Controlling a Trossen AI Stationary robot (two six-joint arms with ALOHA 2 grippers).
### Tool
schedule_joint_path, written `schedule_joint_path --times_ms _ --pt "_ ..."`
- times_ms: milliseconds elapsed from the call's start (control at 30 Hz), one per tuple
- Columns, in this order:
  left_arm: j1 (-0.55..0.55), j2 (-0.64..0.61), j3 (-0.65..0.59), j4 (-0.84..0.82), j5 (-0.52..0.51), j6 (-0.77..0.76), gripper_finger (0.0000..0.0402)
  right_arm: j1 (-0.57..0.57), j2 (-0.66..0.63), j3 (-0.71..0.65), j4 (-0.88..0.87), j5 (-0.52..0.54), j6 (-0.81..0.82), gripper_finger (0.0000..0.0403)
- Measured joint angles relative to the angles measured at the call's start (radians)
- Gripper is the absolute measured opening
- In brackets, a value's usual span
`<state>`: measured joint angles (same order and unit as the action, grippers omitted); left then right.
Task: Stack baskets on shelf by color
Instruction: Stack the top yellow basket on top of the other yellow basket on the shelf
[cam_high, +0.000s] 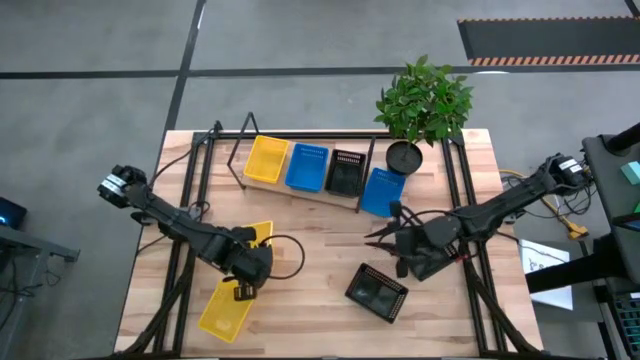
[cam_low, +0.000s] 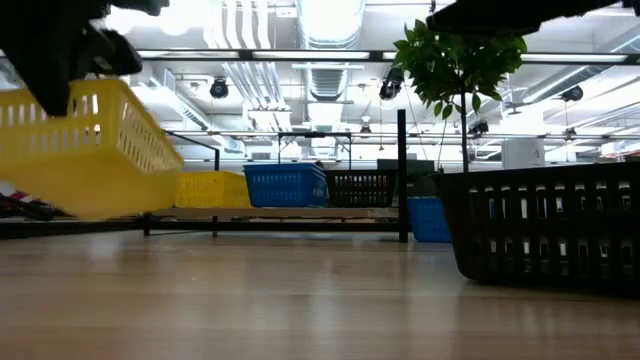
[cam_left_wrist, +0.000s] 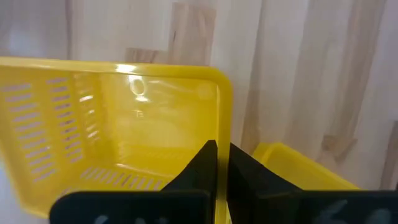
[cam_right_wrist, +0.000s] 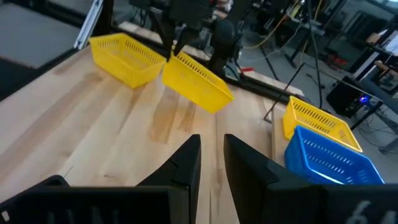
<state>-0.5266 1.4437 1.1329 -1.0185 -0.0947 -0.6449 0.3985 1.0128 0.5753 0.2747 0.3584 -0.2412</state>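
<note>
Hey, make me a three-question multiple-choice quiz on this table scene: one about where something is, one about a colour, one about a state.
1. Where is the blue basket nearest the right arm?
A. On the table beside the plant pot
B. Inside a black basket
C. In an end effector

2. What colour is the basket held by the left end effector?
A. Blue
B. Black
C. Yellow

3. How is that held basket positioned?
A. Flat on the table
B. Lifted off the table and tilted
C. Upside down on the shelf

Answers:
1 A, the high view shows it on the tabletop next to the pot.
2 C, the left wrist view shows the fingers pinching a yellow wall.
3 B, the low view shows it raised above the wood, slanting.
</note>
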Motion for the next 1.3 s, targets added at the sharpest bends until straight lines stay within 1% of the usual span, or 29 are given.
schedule_joint_path --times_ms 100,233,333,500,600,767,1000,1233,1300 --pt "-0.007 0.000 0.036 -0.034 -0.034 0.011 0.0000 0.000 -0.038 -0.037 0.032 0.000 0.021 0.0063" --pt "-0.007 0.004 0.090 -0.088 -0.105 0.077 0.0000 0.000 -0.062 -0.057 0.045 0.000 0.029 0.0063" --pt "-0.005 0.021 0.150 -0.136 -0.179 0.167 0.0000 0.000 -0.064 -0.060 0.045 0.000 0.022 0.0063" --pt "0.007 0.057 0.255 -0.217 -0.349 0.337 0.0000 0.000 -0.059 -0.062 0.044 0.000 0.021 0.0063" --pt "0.046 0.072 0.305 -0.312 -0.418 0.412 0.0000 0.000 -0.056 -0.062 0.043 0.000 0.021 0.0063" --pt "0.155 0.067 0.318 -0.354 -0.438 0.581 0.0000 0.000 -0.049 -0.062 0.033 0.000 0.022 0.0063" --pt "0.359 0.060 0.318 -0.354 -0.439 0.842 0.0000 0.000 -0.049 -0.062 0.014 0.000 0.024 0.0063" --pt "0.561 0.054 0.311 -0.333 -0.431 0.995 0.0000 0.000 -0.049 -0.062 0.013 0.000 0.030 0.0063" --pt "0.612 0.046 0.293 -0.297 -0.391 1.044 0.0000 0.000 -0.049 -0.062 0.013 -0.001 0.030 0.0063"
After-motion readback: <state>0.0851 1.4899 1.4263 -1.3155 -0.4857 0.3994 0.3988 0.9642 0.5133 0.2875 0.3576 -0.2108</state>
